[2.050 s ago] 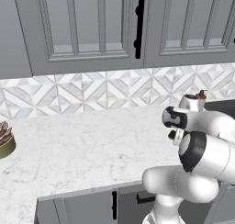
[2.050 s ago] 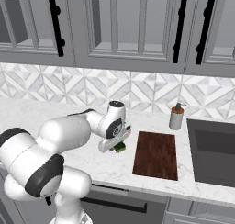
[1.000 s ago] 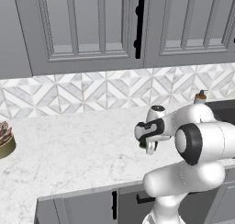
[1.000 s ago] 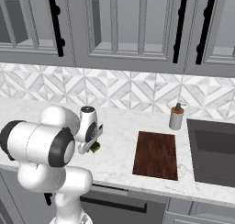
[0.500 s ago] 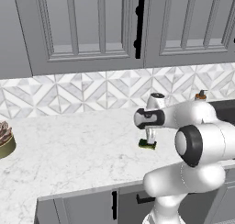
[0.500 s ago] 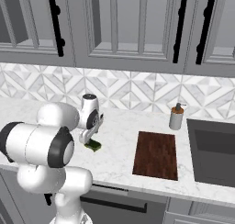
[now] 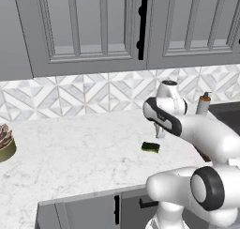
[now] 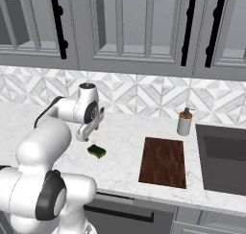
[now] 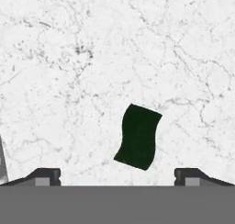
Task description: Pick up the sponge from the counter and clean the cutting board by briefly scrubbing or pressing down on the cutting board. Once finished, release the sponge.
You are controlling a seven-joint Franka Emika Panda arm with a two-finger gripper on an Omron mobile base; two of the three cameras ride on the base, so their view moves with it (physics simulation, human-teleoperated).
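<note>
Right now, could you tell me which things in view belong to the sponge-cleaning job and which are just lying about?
Job in hand:
- sponge, lying on the counter
- cutting board
- gripper, open above the sponge

Lying about:
- soap dispenser
- sink
- potted plant at the far left

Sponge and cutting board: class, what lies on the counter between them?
Nothing: in the right base view, bare counter separates the sponge from the cutting board.

the sponge [image 8: 96,151] is lying on the counter [image 8: 125,142], at nine o'clock of the cutting board [image 8: 163,161]; the soap bottle [image 8: 184,122] is standing at the board's twelve o'clock.
</note>
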